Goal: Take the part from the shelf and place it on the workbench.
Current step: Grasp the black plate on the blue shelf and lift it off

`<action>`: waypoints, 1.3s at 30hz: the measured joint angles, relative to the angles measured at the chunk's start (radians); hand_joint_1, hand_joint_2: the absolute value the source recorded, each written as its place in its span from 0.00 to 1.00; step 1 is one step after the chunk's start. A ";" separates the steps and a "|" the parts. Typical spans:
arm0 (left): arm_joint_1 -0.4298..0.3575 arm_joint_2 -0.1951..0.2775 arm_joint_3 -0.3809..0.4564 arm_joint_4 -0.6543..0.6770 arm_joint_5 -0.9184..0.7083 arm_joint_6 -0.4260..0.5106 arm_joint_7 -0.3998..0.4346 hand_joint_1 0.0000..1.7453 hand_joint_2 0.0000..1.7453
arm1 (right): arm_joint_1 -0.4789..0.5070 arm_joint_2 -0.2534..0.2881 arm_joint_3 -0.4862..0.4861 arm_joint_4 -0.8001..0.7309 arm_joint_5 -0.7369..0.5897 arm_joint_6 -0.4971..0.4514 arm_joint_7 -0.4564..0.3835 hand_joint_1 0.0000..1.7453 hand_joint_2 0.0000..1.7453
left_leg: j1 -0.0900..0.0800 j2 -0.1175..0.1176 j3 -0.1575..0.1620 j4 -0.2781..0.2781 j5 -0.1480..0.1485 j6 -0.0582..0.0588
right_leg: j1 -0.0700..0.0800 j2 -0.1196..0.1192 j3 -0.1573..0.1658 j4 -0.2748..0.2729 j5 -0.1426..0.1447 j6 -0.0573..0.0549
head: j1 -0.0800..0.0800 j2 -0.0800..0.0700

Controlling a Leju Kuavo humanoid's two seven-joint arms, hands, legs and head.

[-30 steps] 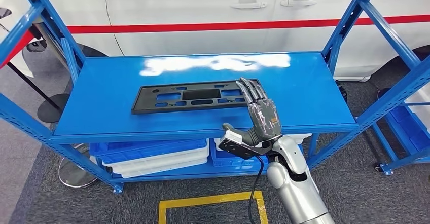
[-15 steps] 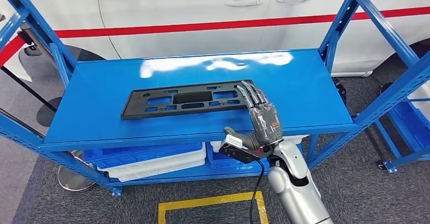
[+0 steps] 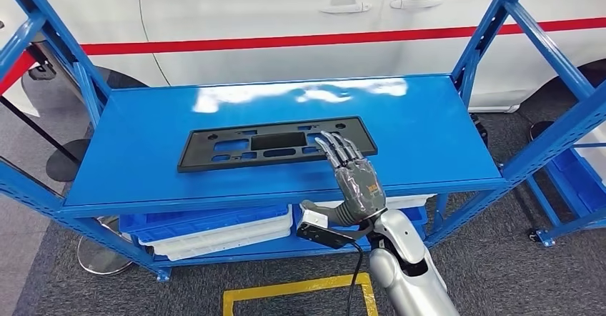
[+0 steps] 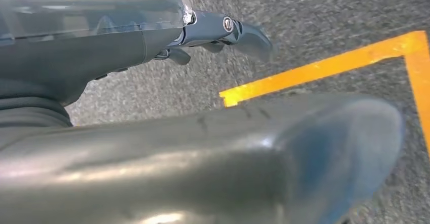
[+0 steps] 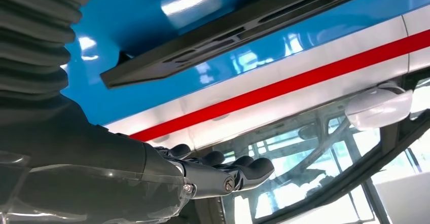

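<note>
Right now the black plastic part point(image 3: 275, 143) is lying flat on the top board of the blue shelf point(image 3: 429, 134), roughly in the middle and a little toward the front edge, its long side running across the board. The right hand point(image 3: 351, 180) is reaching up from below at the shelf's front edge, fingers stretched out straight and slightly fanned, holding nothing; its fingertips point(image 3: 330, 143) are overlapping the near edge of the part toward its right end, though whether they are actually touching it cannot be told. From the right wrist view the same hand point(image 5: 203, 176) is showing with its dark fingers extended and empty, and the part point(image 5: 238, 29) is sitting apart from them on the blue board. The left hand point(image 4: 218, 31) is hanging over grey carpet beside a yellow floor line point(image 4: 324, 69), its fingers loosely extended with nothing in them. Blue and white bins point(image 3: 214, 226) are sitting stacked on the lower shelf level, and a white car point(image 3: 286, 16) with a red stripe is standing behind the shelf.
</note>
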 joint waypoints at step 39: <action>-0.005 -0.020 -0.029 0.000 0.008 -0.017 -0.015 0.00 0.00 | -0.245 0.143 0.266 0.524 0.299 -0.303 0.173 0.00 1.00 | -0.007 -0.007 0.010 -0.003 -0.007 0.019 | 0.010 -0.008 -0.113 0.169 -0.014 -0.011 | 0.000 0.000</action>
